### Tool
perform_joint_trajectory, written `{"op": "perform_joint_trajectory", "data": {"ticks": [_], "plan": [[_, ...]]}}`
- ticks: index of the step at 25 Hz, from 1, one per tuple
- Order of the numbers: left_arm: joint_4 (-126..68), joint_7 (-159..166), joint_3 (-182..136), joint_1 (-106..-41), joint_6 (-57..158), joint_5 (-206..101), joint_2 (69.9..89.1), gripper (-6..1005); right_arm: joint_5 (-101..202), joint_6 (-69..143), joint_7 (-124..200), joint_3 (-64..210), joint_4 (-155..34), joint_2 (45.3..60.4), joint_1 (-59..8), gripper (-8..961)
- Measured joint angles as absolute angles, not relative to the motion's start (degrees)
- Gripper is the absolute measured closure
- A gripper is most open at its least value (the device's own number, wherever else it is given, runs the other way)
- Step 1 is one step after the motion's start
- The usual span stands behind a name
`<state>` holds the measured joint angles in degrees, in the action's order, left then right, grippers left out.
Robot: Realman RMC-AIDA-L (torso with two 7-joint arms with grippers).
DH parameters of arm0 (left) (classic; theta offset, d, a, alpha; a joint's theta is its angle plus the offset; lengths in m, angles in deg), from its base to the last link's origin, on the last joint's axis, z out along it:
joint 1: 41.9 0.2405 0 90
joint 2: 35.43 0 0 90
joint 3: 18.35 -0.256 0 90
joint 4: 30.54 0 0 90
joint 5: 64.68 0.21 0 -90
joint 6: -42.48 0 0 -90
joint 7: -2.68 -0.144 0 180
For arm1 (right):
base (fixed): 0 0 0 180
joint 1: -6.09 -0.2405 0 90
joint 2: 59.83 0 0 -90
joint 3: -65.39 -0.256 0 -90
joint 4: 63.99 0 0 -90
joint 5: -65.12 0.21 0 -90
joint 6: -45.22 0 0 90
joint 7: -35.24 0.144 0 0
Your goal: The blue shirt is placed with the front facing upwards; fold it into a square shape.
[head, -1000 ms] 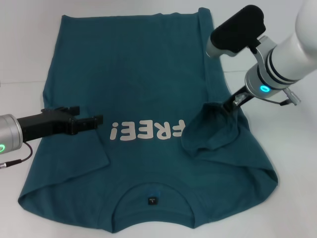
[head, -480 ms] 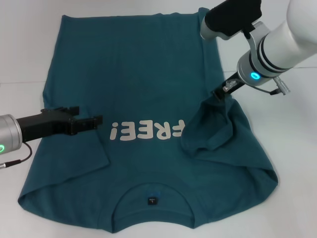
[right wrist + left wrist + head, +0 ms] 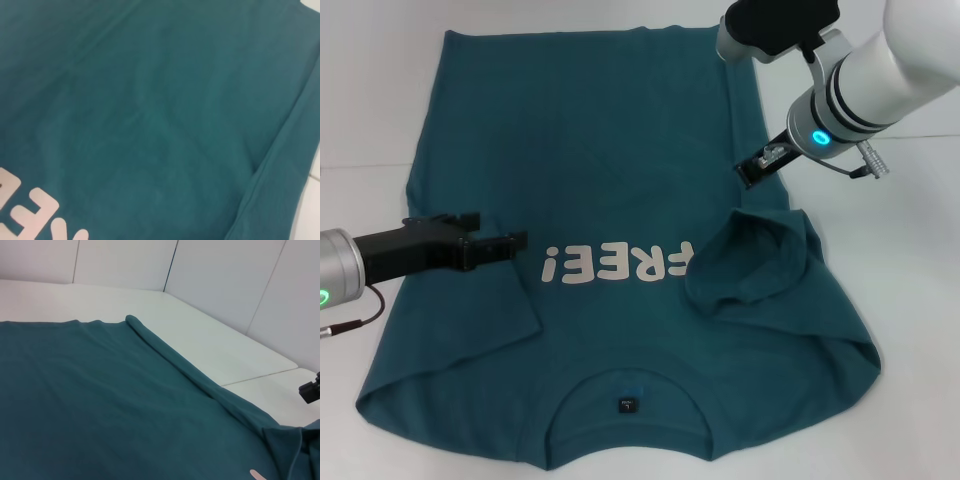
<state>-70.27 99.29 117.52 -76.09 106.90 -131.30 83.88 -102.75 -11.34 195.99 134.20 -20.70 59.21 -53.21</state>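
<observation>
The blue shirt (image 3: pixel 610 150) carries an off-white chest print (image 3: pixel 617 264) reading "FREE!", seen upside down in the head view. The right wrist view shows only part of these letters at its edge. A small dark label (image 3: pixel 628 404) sits inside the neck; its marking is too small to read.

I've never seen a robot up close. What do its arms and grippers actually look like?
The right arm is glossy white with black bands, a glowing cyan ring light and a black block on top; its right gripper is small and black. The left arm is silver with a green light and a thin cable, ending in a flat black left gripper.
</observation>
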Motion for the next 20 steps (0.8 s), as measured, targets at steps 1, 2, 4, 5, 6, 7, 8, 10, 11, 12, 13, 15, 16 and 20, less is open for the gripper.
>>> {"op": "perform_joint_trajectory", "data": {"ticks": [1,2,4,5,6,7,8,10,11,12,13,15,16,20], "plan": [[-70.3,99.3,117.5,-76.1,106.9,-131.3,83.86,111,-102.7,-12.1,195.9,134.2,-20.1,59.2,-53.1,913],[-70.4,99.3,117.5,-76.1,106.9,-131.3,83.84,111,-102.8,-13.4,195.8,134.1,-19.2,59.13,-52.9,912],[-70.4,99.3,117.5,-76.0,106.9,-131.3,83.82,111,-102.8,-16.0,195.4,133.8,-16.8,58.96,-52.1,910],[-70.4,99.3,117.5,-76.0,106.9,-131.4,83.8,112,-102.8,-17.3,194.7,133.8,-15.3,59.01,-51.4,910],[-70.3,99.3,117.5,-76.0,106.9,-131.4,83.8,112,-102.8,-18.5,193.9,133.8,-13.9,59.14,-50.7,909],[-70.3,99.3,117.5,-75.9,106.9,-131.4,83.8,112,-102.8,-19.8,192.5,134.0,-12.0,59.38,-49.7,875],[-70.3,99.3,117.5,-75.9,106.9,-131.4,83.83,112,-102.8,-20.7,191.5,134.2,-10.7,59.56,-49.0,840],[-70.3,99.3,117.5,-75.9,106.9,-131.5,83.91,112,-102.8,-22.0,190.2,135.0,-9.0,59.85,-47.7,771],[-70.3,99.3,117.5,-75.9,106.9,-131.5,83.96,112,-102.7,-22.5,190.0,135.6,-8.5,59.91,-47.2,737],[-70.3,99.3,117.5,-75.9,106.9,-131.5,83.98,112,-102.7,-22.8,189.8,136.2,-8.1,59.92,-46.8,690],[-70.3,99.3,117.5,-75.9,106.9,-131.4,84.0,112,-102.6,-23.0,189.7,136.6,-7.9,59.92,-46.5,643],[-70.3,99.3,117.5,-75.9,106.9,-131.4,84.02,112,-102.6,-23.4,189.2,137.3,-7.6,59.93,-46.1,548],[-70.3,99.3,117.5,-75.9,106.9,-131.4,84.02,112,-102.6,-23.4,189.0,137.7,-7.7,59.93,-46.0,501],[-70.3,99.3,117.5,-75.9,106.9,-131.6,84.02,111,-102.6,-22.7,189.0,139.4,-8.4,60.11,-45.7,348]]}}
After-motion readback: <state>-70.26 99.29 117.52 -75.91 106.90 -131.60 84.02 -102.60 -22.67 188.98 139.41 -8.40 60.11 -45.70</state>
